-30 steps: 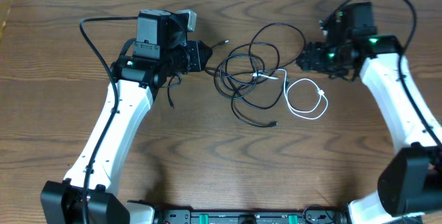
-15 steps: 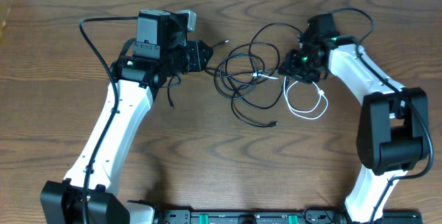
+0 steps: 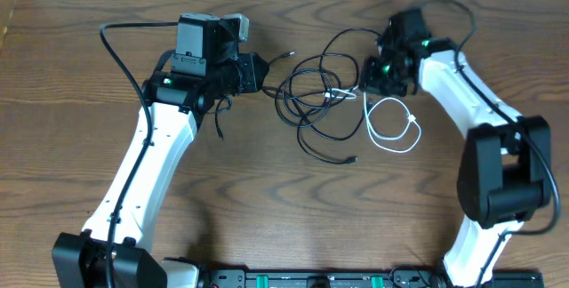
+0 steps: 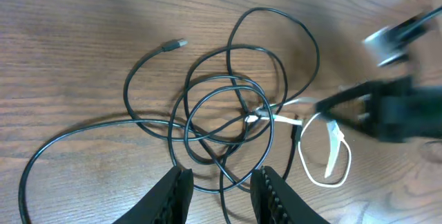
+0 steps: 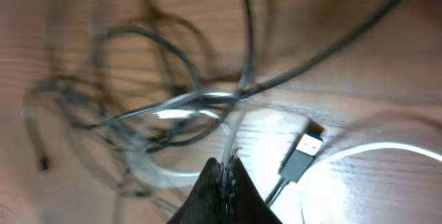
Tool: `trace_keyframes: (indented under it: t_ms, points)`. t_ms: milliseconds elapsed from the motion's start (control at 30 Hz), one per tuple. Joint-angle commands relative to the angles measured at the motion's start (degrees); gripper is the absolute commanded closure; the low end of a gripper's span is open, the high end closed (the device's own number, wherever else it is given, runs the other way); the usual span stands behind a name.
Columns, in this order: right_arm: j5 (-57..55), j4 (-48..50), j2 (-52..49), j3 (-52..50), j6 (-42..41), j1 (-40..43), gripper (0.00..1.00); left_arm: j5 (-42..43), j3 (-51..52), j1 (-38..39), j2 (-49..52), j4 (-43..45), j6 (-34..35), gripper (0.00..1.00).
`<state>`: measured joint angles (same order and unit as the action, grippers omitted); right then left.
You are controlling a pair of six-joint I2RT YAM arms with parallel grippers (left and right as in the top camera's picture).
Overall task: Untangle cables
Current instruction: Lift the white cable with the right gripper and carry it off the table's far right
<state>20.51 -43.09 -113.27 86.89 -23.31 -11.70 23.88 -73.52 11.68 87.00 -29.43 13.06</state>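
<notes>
Black cables point(image 3: 311, 97) lie in a knot of overlapping loops at the middle of the table point(image 3: 267, 199), right between the two arms. One loose end runs up and out to a small plug point(image 3: 289, 55) near the left gripper point(image 3: 265, 73); another trails down to a plug end below the knot. The white cable point(image 3: 414, 128) sits on the right side, its loop open on the wood, its straight stretch reaching left into the black loops.

Over to the left wrist view: the left gripper point(image 4: 221, 191) hangs above the tangle with its jaws spread apart and nothing between them. Black rings are stacked on each other straight ahead, and the white cable point(image 4: 335, 151) crosses them at a bright spot in the centre. The right arm point(image 4: 394, 106) shows as a dark blur at the far side.

Now the right gripper point(image 3: 366, 82): it is down at the right edge of the knot, just above where white meets black. In its own camera the right gripper point(image 5: 224, 179) has its tips pressed together into a point. A pale strand runs up to those tips, but the picture is smeared and I cannot tell whether it is pinched. A plug point(image 5: 302, 156) lies just beside the tips.
</notes>
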Motion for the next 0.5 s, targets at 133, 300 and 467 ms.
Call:
trace_keyframes:
  t_ms: [133, 300, 467]
  points:
    - [-0.7, -6.3, 14.8, 17.5, 6.7, -3.0, 0.99, -0.6, -0.5, -0.1, -0.4, -0.1, -0.8, 0.67]
    - [-2.7, -8.9, 19.7, 23.5, 6.7, -5.7, 0.98, -0.6, -0.5, -0.1, -0.4, -0.1, -0.8, 0.67]
    - [-8.6, -9.0, 23.8, 25.1, 6.6, -7.5, 0.98, -0.6, -0.5, -0.1, -0.4, -0.1, -0.8, 0.67]
